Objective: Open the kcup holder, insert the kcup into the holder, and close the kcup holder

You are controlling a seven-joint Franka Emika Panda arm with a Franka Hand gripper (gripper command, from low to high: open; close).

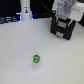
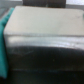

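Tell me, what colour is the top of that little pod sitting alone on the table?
Bright green, on the kcup; clearest in the exterior view.

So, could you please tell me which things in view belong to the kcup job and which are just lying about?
Belongs to the job:
- kcup holder, black, under the arm
- kcup, green-topped, alone on the table
- gripper, at the holder

Just lying about:
- nothing; the white post at the back is the robot's own base
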